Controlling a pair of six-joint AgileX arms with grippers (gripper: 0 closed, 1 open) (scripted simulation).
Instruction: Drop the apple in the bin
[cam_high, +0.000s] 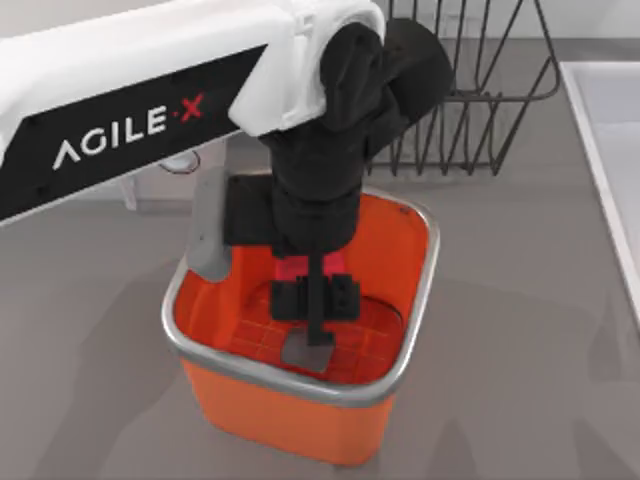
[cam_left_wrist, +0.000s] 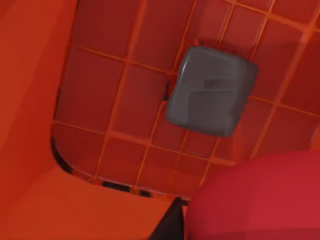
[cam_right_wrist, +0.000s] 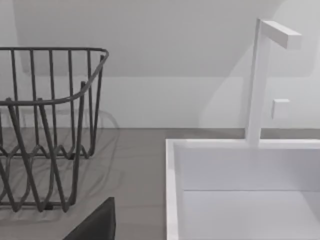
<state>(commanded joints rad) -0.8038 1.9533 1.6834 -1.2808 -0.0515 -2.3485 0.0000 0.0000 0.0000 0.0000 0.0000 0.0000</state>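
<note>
— Orange plastic fills part of what I see from above: the bin (cam_high: 300, 420) stands on the grey table (cam_high: 520, 330), silver-grey rim all round. Where is the left arm?

— Reaching straight down into it. The left gripper (cam_high: 318, 300) hangs inside the bin's mouth, above the gridded floor (cam_high: 370, 345) and the grey square patch (cam_high: 308, 350).

— And the apple?

— A crimson-pink bit of it (cam_high: 298, 268) shows between the black fingers, just under the wrist. In the left wrist view the apple (cam_left_wrist: 260, 200) bulges large and close, with the bin's floor and the patch (cam_left_wrist: 212, 92) below it, apart from it. So the apple is inside the bin's walls, off the floor, clamped by the left gripper.

— Anything behind the bin?

— A black wire rack (cam_high: 480, 90) stands just beyond it, toward the top view's upper right. A white basin (cam_high: 610, 140) sits at the table's right edge.

— The right arm?

— Parked off by that side; its wrist camera looks at the rack (cam_right_wrist: 50, 125), the basin (cam_right_wrist: 240, 180) and a white faucet (cam_right_wrist: 260, 80). Whether its fingers are apart or together, I cannot tell.
</note>
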